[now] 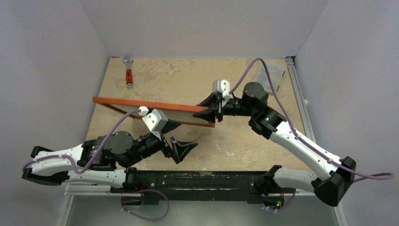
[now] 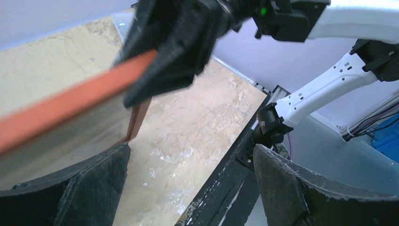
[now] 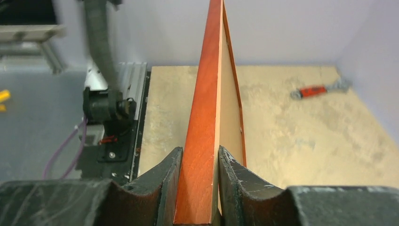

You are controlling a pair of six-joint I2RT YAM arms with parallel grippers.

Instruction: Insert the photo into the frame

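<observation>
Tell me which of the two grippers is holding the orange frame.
The right gripper: its jaws are clamped on one end of the frame, which stands on edge. The left gripper is wide open and holds nothing.

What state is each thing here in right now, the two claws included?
Thin orange-brown wooden picture frame: turned on edge, one end pinched by the right gripper.
Right gripper: shut on the frame.
Left gripper: open, empty, beside the frame.
Red-handled adjustable wrench: lies flat, untouched, far left corner.
White paper sheet: lies flat, far right corner.
</observation>
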